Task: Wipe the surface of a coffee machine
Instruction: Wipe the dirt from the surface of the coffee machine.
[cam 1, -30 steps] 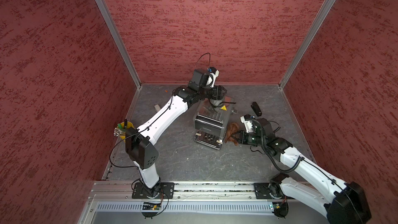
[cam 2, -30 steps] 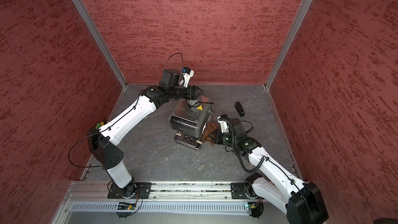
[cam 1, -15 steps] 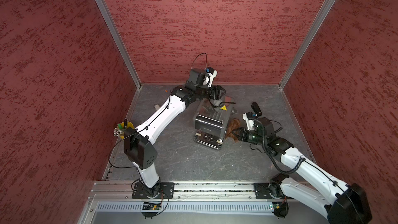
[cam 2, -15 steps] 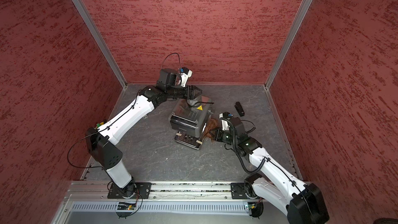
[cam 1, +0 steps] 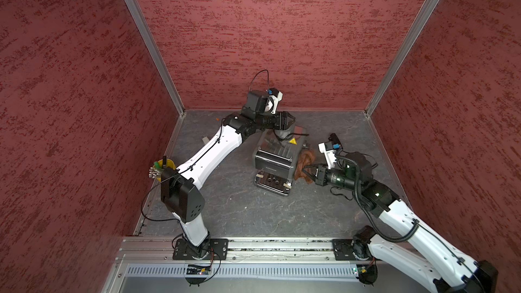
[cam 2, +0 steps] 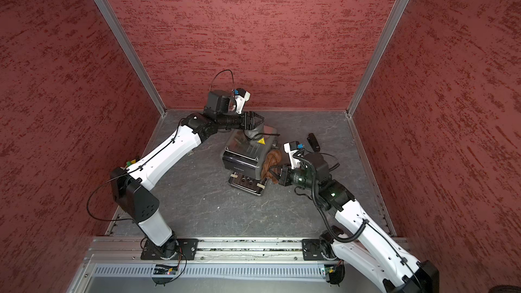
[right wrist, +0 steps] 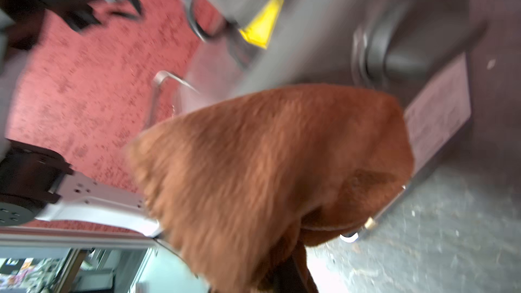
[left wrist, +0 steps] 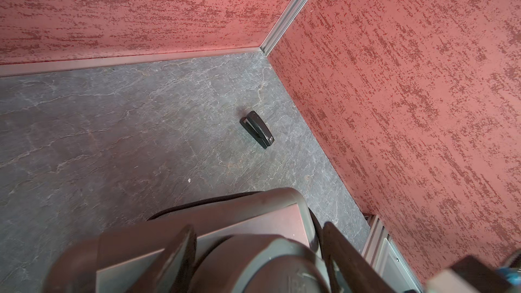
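Observation:
The coffee machine (cam 1: 277, 156) (cam 2: 244, 152), a boxy grey-silver unit with a yellow warning sticker (cam 1: 292, 141), stands mid-floor in both top views. My left gripper (cam 1: 289, 121) (cam 2: 258, 121) reaches over its back. In the left wrist view its fingers (left wrist: 174, 257) flank the rounded grey dome (left wrist: 262, 260) and stay part open. My right gripper (cam 1: 308, 169) (cam 2: 277, 173) is shut on a brown cloth (cam 1: 303, 164) (right wrist: 267, 170). The cloth is pressed to the machine's right side. It hides the right fingertips in the right wrist view.
A small black stapler-like object (cam 1: 334, 138) (left wrist: 257, 128) lies near the back right corner. A yellow cup of sticks (cam 1: 162, 167) stands by the left wall behind my left arm's elbow. Red walls close three sides. A metal rail (cam 1: 267, 245) runs along the front.
My right gripper has slid the brown cloth a little along the machine's right side toward the back wall, its wrist lifting. The left gripper has stayed on the dome.

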Available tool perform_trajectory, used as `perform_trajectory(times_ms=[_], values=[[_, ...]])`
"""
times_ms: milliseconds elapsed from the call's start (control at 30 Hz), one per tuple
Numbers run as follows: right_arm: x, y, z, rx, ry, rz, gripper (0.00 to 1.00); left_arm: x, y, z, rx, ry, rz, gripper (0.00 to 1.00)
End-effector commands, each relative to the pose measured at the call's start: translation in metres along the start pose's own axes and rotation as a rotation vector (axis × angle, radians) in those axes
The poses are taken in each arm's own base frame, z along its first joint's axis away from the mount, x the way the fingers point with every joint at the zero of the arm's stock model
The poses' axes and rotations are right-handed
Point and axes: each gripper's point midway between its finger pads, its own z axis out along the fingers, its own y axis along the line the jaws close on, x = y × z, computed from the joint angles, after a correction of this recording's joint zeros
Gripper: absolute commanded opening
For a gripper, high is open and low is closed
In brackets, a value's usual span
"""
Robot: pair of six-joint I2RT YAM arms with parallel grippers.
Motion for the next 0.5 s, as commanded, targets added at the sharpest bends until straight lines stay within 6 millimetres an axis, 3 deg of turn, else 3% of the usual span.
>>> perform_trajectory(times_ms=[0, 67, 133, 367, 467], values=[[0.021, -0.011, 0.007, 0.005, 0.058, 0.023, 0.0, 0.016, 0.024, 0.005, -0.079, 0.065, -0.034, 0.7], [0.023, -0.021, 0.007, 0.053, 0.053, 0.022, 0.0, 0.017, 0.025, 0.005, -0.083, 0.066, -0.034, 0.7], [0.018, -0.02, 0.007, 0.062, 0.049, 0.009, 0.0, 0.017, 0.026, 0.006, -0.085, 0.068, -0.035, 0.7], [-0.021, 0.017, -0.005, 0.031, -0.02, -0.081, 0.0, 0.017, 0.025, 0.005, -0.086, 0.069, -0.035, 0.7], [-0.026, 0.031, -0.008, -0.019, -0.023, -0.098, 0.0, 0.017, 0.027, 0.006, -0.091, 0.071, -0.036, 0.7]])
